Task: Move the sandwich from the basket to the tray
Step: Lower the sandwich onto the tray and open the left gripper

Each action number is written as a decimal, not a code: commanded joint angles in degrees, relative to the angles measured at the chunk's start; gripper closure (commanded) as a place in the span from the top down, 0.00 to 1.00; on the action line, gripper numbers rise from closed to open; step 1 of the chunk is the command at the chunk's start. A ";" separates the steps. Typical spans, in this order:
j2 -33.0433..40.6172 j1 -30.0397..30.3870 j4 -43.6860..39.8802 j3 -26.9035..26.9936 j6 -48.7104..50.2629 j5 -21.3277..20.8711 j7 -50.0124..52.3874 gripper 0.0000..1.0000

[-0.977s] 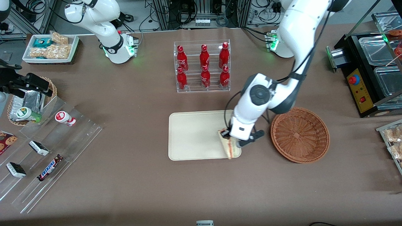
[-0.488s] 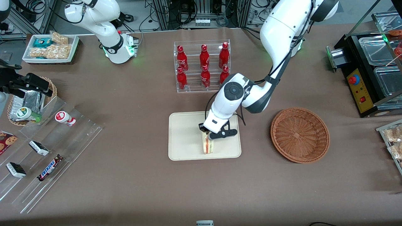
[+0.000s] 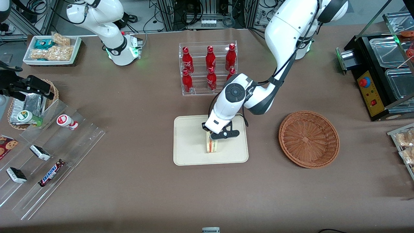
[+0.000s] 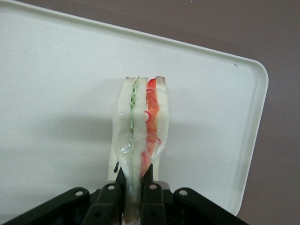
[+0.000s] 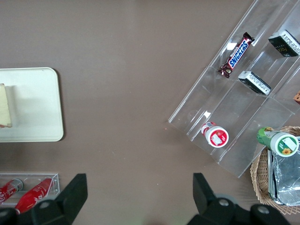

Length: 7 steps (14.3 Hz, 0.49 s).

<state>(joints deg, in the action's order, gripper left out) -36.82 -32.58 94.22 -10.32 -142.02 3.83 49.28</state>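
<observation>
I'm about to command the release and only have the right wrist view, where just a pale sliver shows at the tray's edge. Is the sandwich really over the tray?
Observer: Yes. In the front view the sandwich is over the tray, within its rim.
Operator: Does the gripper have it?
Observer: Yes, the gripper is shut on the sandwich's narrow end; the left wrist view shows its fingers pinching the wrap.
Operator: Anything left in the basket?
Observer: No. The basket, toward the working arm's end of the table, has nothing in it.
</observation>
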 commanded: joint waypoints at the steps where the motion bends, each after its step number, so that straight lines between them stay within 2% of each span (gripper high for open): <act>1: 0.35 0.06 -0.61 -0.13 0.52 1.09 0.73 1.00; 7: 8.95 1.81 -2.37 0.39 7.00 -0.22 0.30 1.00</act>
<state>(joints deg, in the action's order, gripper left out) -32.77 -31.90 90.93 -10.12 -139.15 3.98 49.50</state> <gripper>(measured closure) 0.242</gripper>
